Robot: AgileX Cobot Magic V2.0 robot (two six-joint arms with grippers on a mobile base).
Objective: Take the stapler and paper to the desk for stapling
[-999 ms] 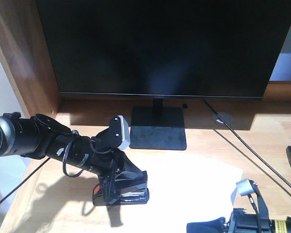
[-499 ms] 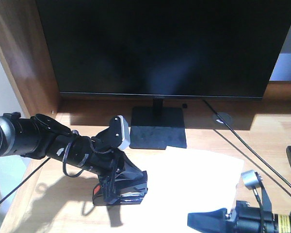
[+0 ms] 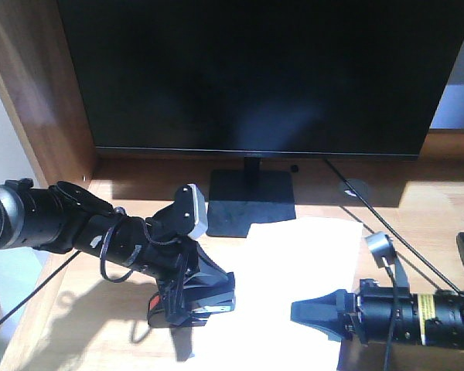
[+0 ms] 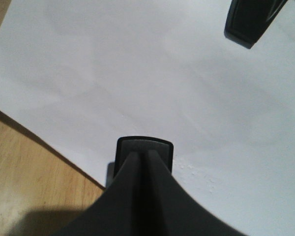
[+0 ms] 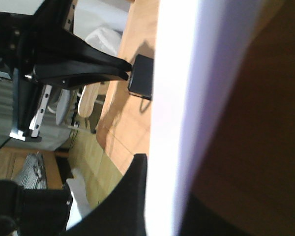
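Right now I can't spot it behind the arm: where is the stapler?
In the front view, the stapler sits low and left on the desk, in the left pincer, at the left edge of the paper.

Things counted on the desk

One desk [image 3: 417, 209], one paper [image 3: 286, 270], one stapler [image 3: 205, 301], one monitor [image 3: 255, 73], two cables [image 3: 387, 239], and two grippers [image 3: 187, 287] [image 3: 313, 313] are seen.

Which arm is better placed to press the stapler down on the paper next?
Left, probably. The left gripper is closed on the stapler, right at the paper's near edge on the desk. The right gripper is pinching the paper's opposite side, apart from the stapler.
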